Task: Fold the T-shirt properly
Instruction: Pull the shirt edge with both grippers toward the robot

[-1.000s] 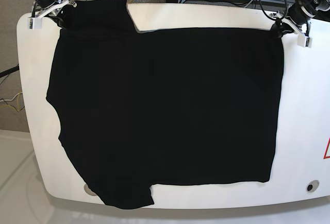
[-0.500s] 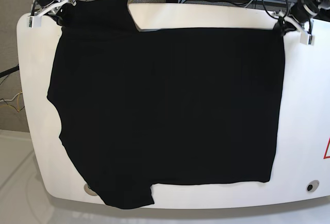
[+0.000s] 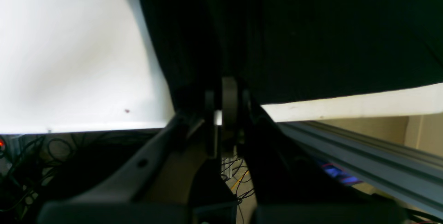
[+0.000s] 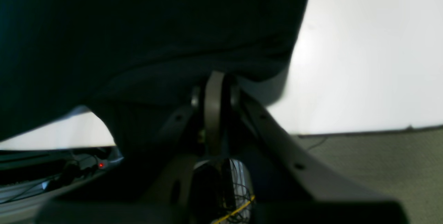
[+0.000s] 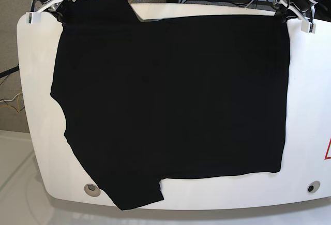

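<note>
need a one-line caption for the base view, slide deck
Black T-shirt spread flat across the white table, its two far corners pinched by the shut left pincer and right pincer.

T-shirt (image 5: 170, 101) print and tag (both hidden)

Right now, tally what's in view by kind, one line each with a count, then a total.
T-shirt, black, spread flat: 1
Table, white: 1
Grippers, left gripper and right gripper, each shut on a far corner of the shirt: 2
Total: 4
</note>
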